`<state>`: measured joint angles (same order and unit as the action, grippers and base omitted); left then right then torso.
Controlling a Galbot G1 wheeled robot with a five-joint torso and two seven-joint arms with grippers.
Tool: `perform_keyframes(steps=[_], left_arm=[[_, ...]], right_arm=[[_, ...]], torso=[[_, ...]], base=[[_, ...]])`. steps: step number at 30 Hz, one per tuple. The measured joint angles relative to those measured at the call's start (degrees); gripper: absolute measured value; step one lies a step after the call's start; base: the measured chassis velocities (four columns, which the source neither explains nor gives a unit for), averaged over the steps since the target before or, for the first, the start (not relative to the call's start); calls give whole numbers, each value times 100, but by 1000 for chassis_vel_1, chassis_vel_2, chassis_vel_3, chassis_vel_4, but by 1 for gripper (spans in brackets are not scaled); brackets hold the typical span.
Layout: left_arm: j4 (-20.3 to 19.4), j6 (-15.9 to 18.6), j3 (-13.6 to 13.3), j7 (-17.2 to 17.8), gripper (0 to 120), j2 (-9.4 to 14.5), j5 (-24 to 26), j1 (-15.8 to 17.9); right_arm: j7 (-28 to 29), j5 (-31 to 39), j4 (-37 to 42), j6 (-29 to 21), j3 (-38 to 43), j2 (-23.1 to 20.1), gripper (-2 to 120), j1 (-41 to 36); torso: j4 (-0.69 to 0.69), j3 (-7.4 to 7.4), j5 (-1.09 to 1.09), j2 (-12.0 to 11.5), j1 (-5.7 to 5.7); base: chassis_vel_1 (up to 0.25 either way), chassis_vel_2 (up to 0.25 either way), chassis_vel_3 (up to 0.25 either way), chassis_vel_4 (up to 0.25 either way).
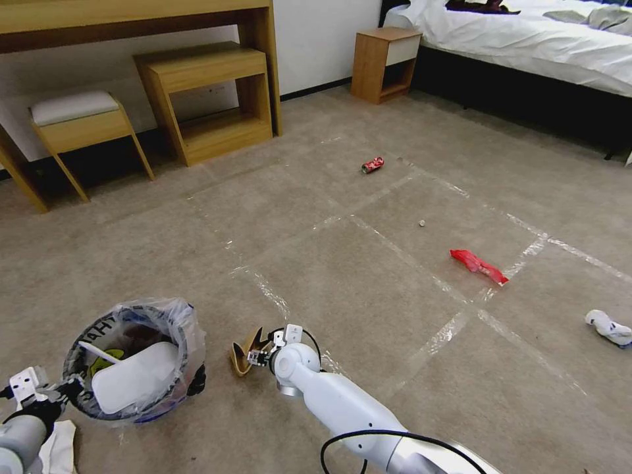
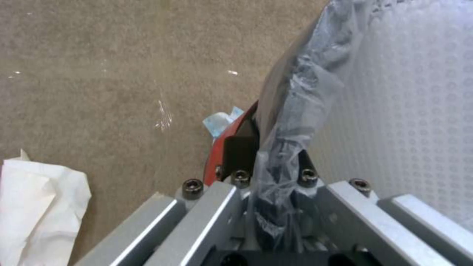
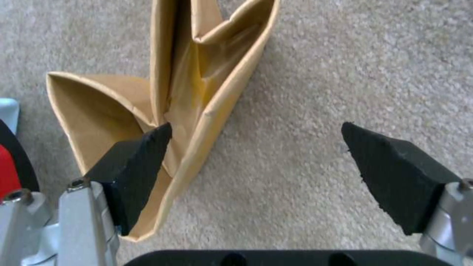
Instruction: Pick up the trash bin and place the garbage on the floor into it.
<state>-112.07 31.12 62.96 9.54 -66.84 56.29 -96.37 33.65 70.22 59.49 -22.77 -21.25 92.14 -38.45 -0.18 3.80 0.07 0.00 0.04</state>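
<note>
The trash bin (image 1: 172, 322), lined with a crinkly clear bag, stands on the floor (image 1: 342, 276) at my lower left with a flat white slipper (image 1: 135, 376) inside. My left gripper (image 1: 68, 388) is shut on its near rim; the left wrist view shows the gripper (image 2: 271, 168) pinching bag and rim beside the bin's red side (image 2: 227, 138). A torn tan paper carton (image 1: 242, 355) lies just right of the bin. My right gripper (image 1: 261, 353) is open over it; in the right wrist view the gripper (image 3: 256, 147) has one finger (image 3: 135, 166) against the carton (image 3: 197, 92).
More garbage lies on the carpet: a crushed red can (image 1: 372, 164) far ahead, a red wrapper (image 1: 478, 264) to the right, a crumpled white tissue (image 1: 609, 327) at the right edge, another tissue (image 1: 58, 447) by my left arm. Wooden desk furniture (image 1: 204, 99) and a bed (image 1: 526, 46) stand beyond.
</note>
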Motion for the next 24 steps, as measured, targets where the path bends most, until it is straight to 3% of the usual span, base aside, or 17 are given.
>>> perform_keyframes(steps=[24], left_arm=[[-15,13,2,34,1,55,14,-13]], right_arm=[[-476,-48,-332,379,-133,-1,88,89]], torso=[[0,0,0,0,0]], base=[[0,0,0,0]])
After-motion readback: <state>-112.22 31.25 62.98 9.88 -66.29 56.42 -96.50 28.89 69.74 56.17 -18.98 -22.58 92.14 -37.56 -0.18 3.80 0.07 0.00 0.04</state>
